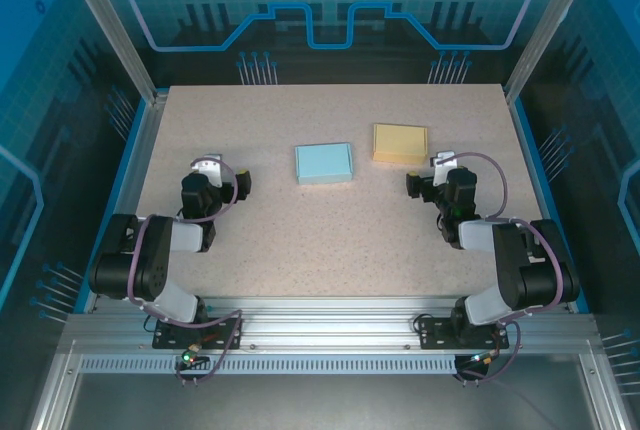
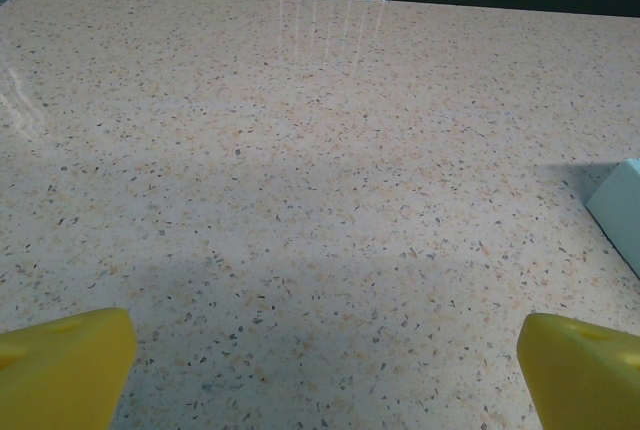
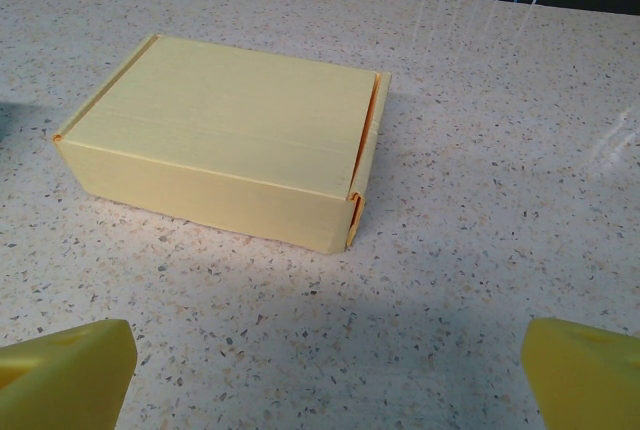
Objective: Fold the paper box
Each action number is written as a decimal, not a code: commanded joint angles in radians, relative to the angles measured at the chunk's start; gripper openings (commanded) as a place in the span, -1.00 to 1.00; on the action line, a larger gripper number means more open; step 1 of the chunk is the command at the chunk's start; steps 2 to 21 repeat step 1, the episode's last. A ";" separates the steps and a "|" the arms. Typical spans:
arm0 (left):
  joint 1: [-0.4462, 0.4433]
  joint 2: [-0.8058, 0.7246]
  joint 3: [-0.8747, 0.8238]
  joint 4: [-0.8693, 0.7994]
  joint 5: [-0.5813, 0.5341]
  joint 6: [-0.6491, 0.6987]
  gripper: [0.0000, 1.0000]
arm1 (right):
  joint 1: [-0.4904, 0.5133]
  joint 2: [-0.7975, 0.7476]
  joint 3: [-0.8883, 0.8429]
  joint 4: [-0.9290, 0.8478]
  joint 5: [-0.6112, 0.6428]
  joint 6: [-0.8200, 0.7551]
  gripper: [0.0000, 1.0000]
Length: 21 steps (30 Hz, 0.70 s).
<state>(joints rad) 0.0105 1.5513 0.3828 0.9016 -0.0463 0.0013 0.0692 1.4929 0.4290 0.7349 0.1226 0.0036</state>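
The yellow paper box [image 1: 400,142] lies closed and flat on the speckled bench [image 1: 330,240], in the far half and right of the middle, its lid down and its sides squared up. From the right wrist camera the same box [image 3: 230,140] sits ahead and a little left, one long wall facing the lens; a thin orange slit runs along the seam at its right end, where a flap tucks in. Beside it, to the left and slightly nearer the arms, lies a light blue paper box [image 1: 323,163], also closed, and a strip of bare bench separates the two. Only a corner of that blue box [image 2: 622,212] juts in at the right edge of the left wrist view. The right pincer [image 1: 444,161] sits low over the bench just near of the yellow box and apart from it, its jaws spread wide; in its own camera the right pincer [image 3: 325,370] has its yellow fingertips [image 3: 65,370] at the two lower corners with nothing but bench between them. The left pincer [image 1: 207,164] is off to the left of the blue box, well apart from it and likewise spread; in its wrist view the left pincer [image 2: 325,370] has its fingertips [image 2: 65,365] framing bare speckled surface and pinching nothing
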 commanded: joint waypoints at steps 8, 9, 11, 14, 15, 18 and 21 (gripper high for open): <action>0.002 -0.003 0.004 0.004 0.023 -0.006 0.98 | -0.006 0.008 -0.010 0.039 0.007 0.014 1.00; 0.002 -0.003 0.004 0.004 0.023 -0.006 0.98 | -0.006 0.008 -0.010 0.039 0.007 0.014 1.00; 0.002 -0.003 0.004 0.004 0.023 -0.006 0.98 | -0.006 0.008 -0.010 0.039 0.007 0.014 1.00; 0.002 -0.003 0.004 0.004 0.023 -0.006 0.98 | -0.006 0.008 -0.010 0.039 0.007 0.014 1.00; 0.002 -0.003 0.004 0.004 0.023 -0.006 0.98 | -0.006 0.008 -0.010 0.039 0.007 0.014 1.00; 0.002 -0.003 0.004 0.004 0.023 -0.006 0.98 | -0.006 0.008 -0.010 0.039 0.007 0.014 1.00; 0.002 -0.003 0.004 0.004 0.023 -0.006 0.98 | -0.006 0.008 -0.010 0.039 0.007 0.014 1.00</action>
